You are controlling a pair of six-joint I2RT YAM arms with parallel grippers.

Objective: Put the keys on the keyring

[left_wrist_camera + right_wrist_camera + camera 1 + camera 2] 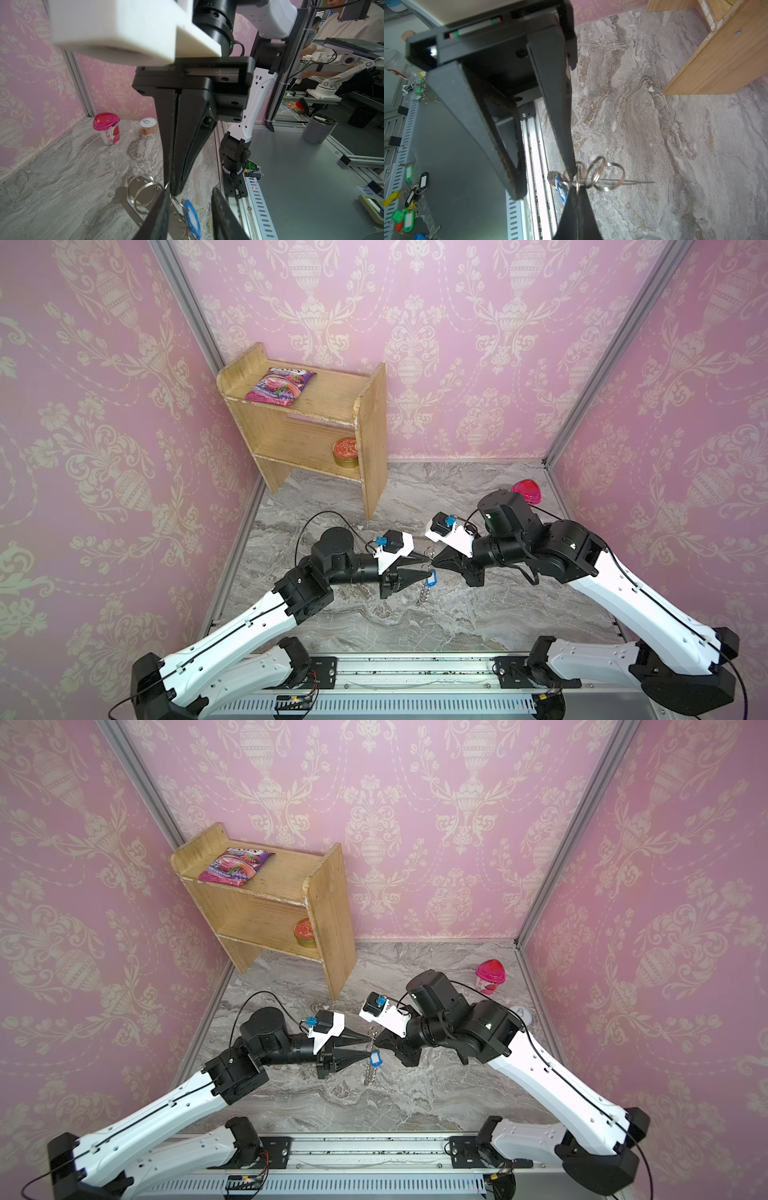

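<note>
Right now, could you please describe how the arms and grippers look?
The left arm and right arm have white shells, black joints and black cables. The left gripper and right gripper have black tapering fingers under white mounts with blue plugs.

Grey marbled tabletop lies open nearside. Pale wooden shelf blocks far left, pink-lidded plastic cup far right; left tool and right tool bar the middle.

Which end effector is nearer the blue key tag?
Left. The blue key tag hangs between the open fingers of the left end effector; the right end effector, shut, pinches the keyring above it.
</note>
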